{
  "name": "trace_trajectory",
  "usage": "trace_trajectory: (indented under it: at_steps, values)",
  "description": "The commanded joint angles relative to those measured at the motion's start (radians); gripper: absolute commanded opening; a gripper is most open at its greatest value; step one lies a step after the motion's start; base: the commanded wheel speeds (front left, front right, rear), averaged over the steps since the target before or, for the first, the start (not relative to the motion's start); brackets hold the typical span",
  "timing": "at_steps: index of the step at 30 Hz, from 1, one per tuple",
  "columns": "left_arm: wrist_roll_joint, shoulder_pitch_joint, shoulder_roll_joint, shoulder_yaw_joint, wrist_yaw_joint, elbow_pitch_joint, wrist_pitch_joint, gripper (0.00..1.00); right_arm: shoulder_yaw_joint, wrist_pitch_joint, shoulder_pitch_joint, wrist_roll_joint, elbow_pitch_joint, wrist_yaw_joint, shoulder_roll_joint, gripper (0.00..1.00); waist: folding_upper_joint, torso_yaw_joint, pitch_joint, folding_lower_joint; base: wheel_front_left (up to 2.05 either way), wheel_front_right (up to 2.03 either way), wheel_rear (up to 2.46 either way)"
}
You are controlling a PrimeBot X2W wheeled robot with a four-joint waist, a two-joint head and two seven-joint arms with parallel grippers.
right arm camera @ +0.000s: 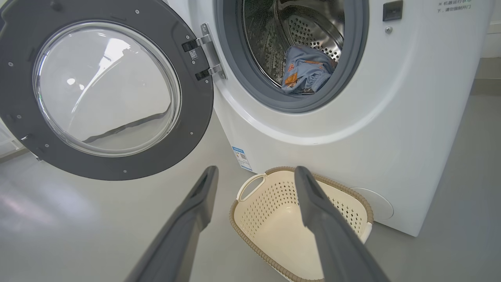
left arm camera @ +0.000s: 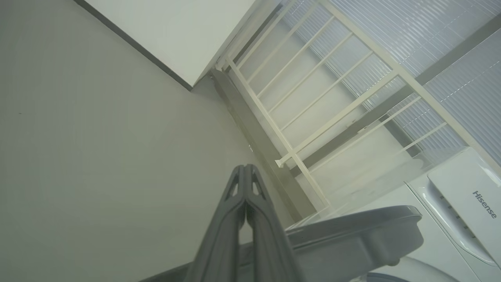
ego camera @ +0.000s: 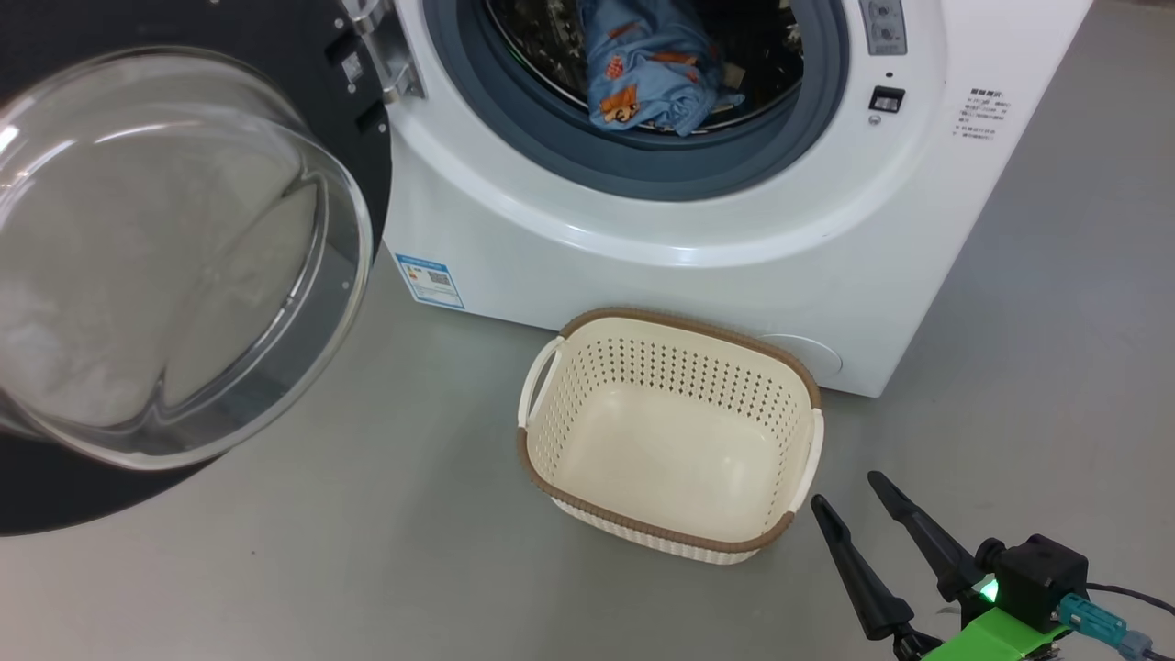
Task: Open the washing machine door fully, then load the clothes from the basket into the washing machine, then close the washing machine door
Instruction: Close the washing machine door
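The door (ego camera: 174, 266) stood wide open at the machine's (ego camera: 734, 275) left, its glass bowl bulging out over the floor (ego camera: 321, 551) on that side. The round mouth was unblocked; the clothes (ego camera: 656, 73) lay low at the drum's front, with room above them. The basket (ego camera: 684, 321) sat on the floor just before the machine, below the mouth, open from above. Bare floor lay between basket and door. The right claw (ego camera: 844, 488), fingers spread, hung just beside the basket's right end.

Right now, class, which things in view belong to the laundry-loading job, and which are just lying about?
Belong to the job: washing machine, washing machine door, clothes, empty basket.
Just there: white railing, blue label sticker.
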Motion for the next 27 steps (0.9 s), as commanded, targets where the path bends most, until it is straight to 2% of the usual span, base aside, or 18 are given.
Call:
trace_trajectory:
  at_steps: [1, 5, 8, 14, 21, 27]
  values:
    - [-0.032, -0.041, 0.086, 0.016, -0.003, 0.005, 0.046, 0.00, 0.018, -0.005, -0.028, -0.011, -0.025, 0.003, -0.015, 1.00, -0.0001, -0.007, 0.014, -0.0001, 0.00, 0.00, 0.00]
    - [-0.067, -0.067, 0.105, -0.007, -0.003, 0.081, 0.182, 0.00, 0.020, -0.005, -0.030, -0.012, -0.023, 0.003, -0.014, 1.00, -0.0001, -0.008, 0.020, -0.0001, 0.00, 0.00, 0.00]
    - [-0.101, -0.086, 0.098, -0.008, -0.003, 0.133, 0.275, 0.00, 0.018, -0.005, -0.025, -0.012, -0.021, 0.003, -0.010, 1.00, -0.0001, -0.003, 0.015, -0.0001, 0.00, 0.00, 0.00]
    - [-0.106, -0.102, 0.092, -0.027, -0.001, 0.178, 0.342, 0.00, 0.016, -0.005, -0.024, -0.011, -0.019, 0.003, -0.005, 1.00, -0.0001, 0.002, 0.010, -0.0001, 0.00, 0.00, 0.00]
    - [-0.116, -0.088, 0.067, -0.058, -0.002, 0.156, 0.431, 0.00, 0.011, -0.005, -0.017, -0.009, -0.022, 0.003, -0.001, 1.00, -0.0001, 0.006, -0.003, -0.0001, 0.00, 0.00, 0.00]
    - [-0.142, -0.045, 0.040, -0.091, -0.003, 0.067, 0.540, 0.00, 0.003, -0.005, -0.008, -0.010, -0.024, 0.003, 0.007, 1.00, -0.0001, 0.009, -0.012, -0.0001, 0.00, 0.00, 0.00]
